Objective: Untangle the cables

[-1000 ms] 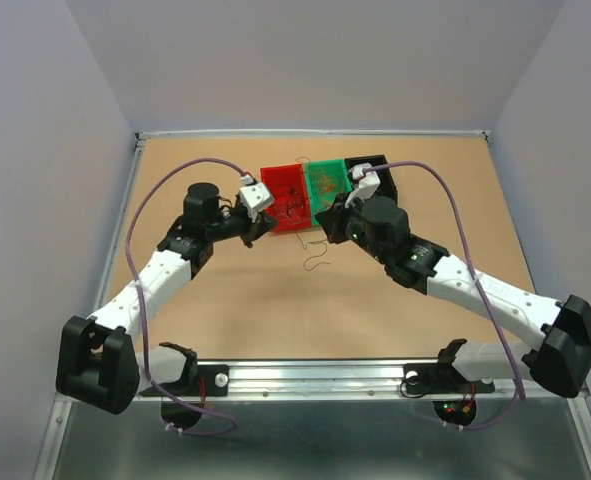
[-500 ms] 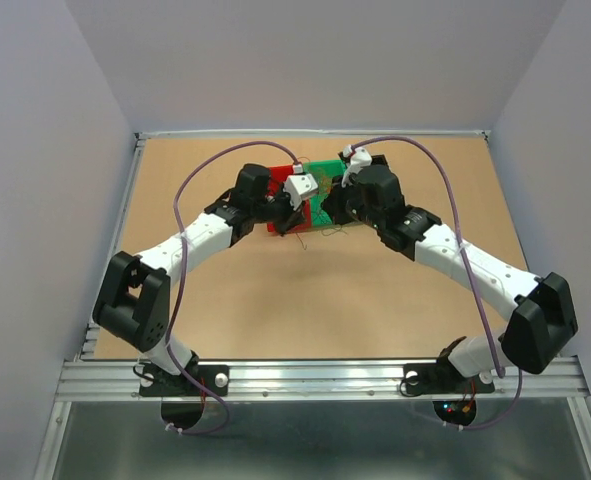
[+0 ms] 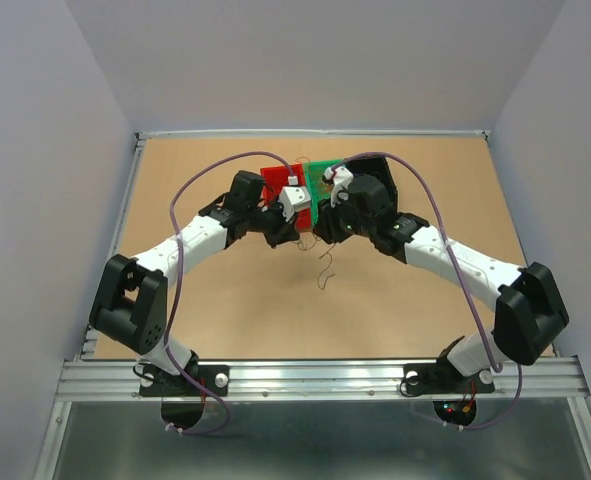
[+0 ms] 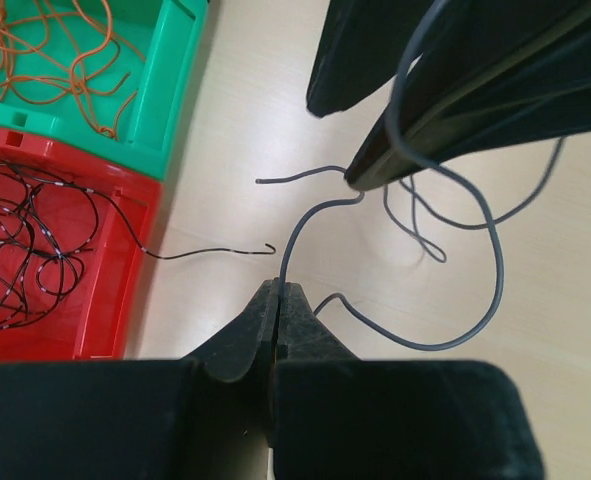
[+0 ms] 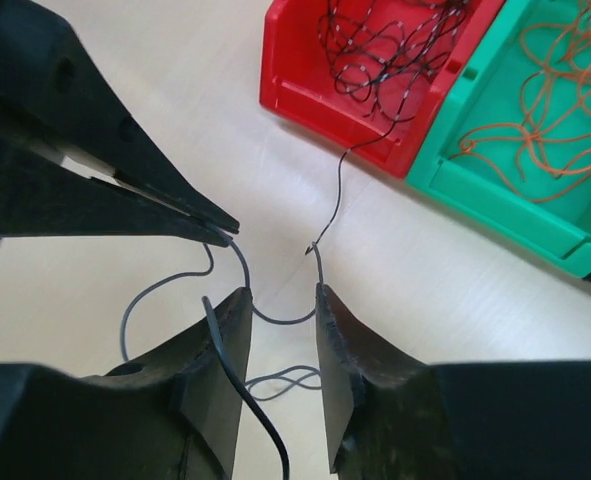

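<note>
Jaws, left gripper (image 4: 278,292): pressed together at the tips and pinching a grey cable (image 4: 425,347). One strand rises from the tips towards the other gripper. A second curls out beside them into a wide loop.

Jaws, right gripper (image 5: 280,300): parted by a narrow gap, gripping nothing. The grey cable crosses that gap loosely. In the left wrist view it also meets the tip of one finger; whether it touches or only passes behind, I cannot tell.

Position of grippers: tip to tip and close together over the table (image 3: 225,300), just in front of the bins, near where red meets green.

Grey cable: one thin curly wire strung between the two grippers. Its loops and free ends spread over bare table beneath them, outside both bins.

Red bin (image 4: 115,290): holds the black cables (image 4: 35,260), a loose tangle.

Black strand (image 4: 205,254): trails over the red bin's near wall onto the table and ends in a small hook just short of the left jaws.

Green bin (image 4: 170,90): stands touching the red bin and holds the orange cables (image 4: 65,60), loosely coiled.
</note>
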You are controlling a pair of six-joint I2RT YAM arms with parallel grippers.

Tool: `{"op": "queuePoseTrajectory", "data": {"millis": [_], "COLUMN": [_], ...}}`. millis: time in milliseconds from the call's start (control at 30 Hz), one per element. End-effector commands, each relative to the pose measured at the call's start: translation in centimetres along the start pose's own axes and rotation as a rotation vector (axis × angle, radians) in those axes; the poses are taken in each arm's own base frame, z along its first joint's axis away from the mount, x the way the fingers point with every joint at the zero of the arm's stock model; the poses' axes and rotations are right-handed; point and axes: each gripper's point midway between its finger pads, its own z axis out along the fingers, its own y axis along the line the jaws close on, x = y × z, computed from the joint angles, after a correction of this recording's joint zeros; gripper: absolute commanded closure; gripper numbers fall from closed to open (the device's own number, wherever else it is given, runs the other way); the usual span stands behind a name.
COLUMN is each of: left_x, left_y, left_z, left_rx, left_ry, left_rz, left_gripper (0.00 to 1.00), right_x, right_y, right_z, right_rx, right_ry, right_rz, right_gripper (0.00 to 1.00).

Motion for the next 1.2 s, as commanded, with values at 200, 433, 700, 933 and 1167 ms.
{"op": "queuePoseTrajectory", "data": {"millis": [200, 433, 700, 933, 1167], "left_x": [-0.5, -0.3, -1.2, -2.9, -3.2], "left_y": [-2.0, -2.5, -0.7, 5.0, 5.8], "left_z": [-0.9, -0.7, -2.3, -8.3, -9.7], "left_rx": [0.095, 0.134, 0.067, -0.059, -0.102], "left_ry": [-0.027, -0.022, -0.098, -0.299, -0.354], "left_rz": [0.051, 0.048, 0.009, -0.115, -0.105], "left_gripper": [1.00, 1.00, 0.58, 0.36, 0.34], "right_x": [0.5, 0.9, 0.4, -3.0, -9.1], "right_y": [2.0, 2.2, 0.9, -7.0, -14.7], "right_z": [1.7, 2.3, 2.3, -1.4, -5.6], "right_rx": [-0.126, -0.139, -0.050, 0.210, 0.341], "right_ry": [0.022, 0.037, 0.018, -0.080, -0.213], "right_rz": [-0.024, -0.013, 0.042, 0.258, 0.366], "right_gripper": [0.48, 0.57, 0.99, 0.99, 1.00]}}
